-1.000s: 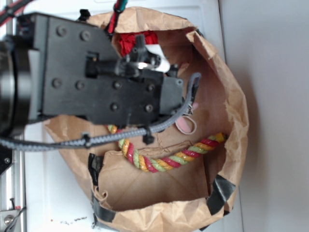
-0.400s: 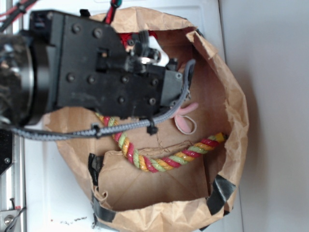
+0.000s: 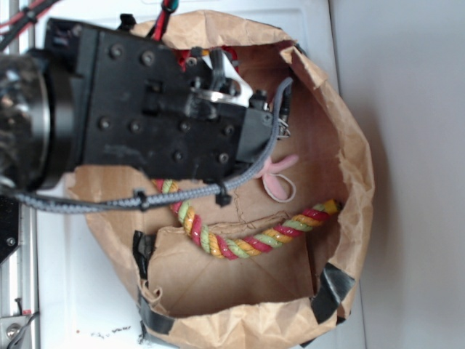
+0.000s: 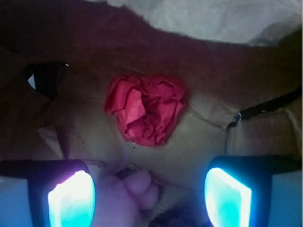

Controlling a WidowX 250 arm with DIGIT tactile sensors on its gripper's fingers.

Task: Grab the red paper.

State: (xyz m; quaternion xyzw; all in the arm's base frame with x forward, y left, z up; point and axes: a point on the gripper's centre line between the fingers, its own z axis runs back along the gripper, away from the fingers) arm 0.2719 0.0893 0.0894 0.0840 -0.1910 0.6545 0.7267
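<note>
The red paper [image 4: 144,111], a wrinkly rose-like wad, lies on the brown floor of the paper bag, in the upper middle of the wrist view. My gripper [image 4: 149,198] is open and hangs above and short of it. Its two lit fingertips [image 4: 71,198] stand wide apart at the bottom of the frame with a clear gap to the wad. Part of a pink plush [image 4: 128,198] shows low between the fingers, not touched by them. In the exterior view my black arm [image 3: 145,109] covers nearly all of the red paper.
The brown paper bag [image 3: 356,167] surrounds everything, and its crumpled walls stand close around the arm. A red-yellow-green twisted rope [image 3: 247,236] curves across the bag floor. The pink plush [image 3: 280,178] sticks out beside the arm. Black tape [image 3: 330,287] patches the bag's rim.
The arm has shifted toward the bag's top edge in the exterior view, covering most of the red paper and uncovering more of the pink plush. The jaws stay open.
</note>
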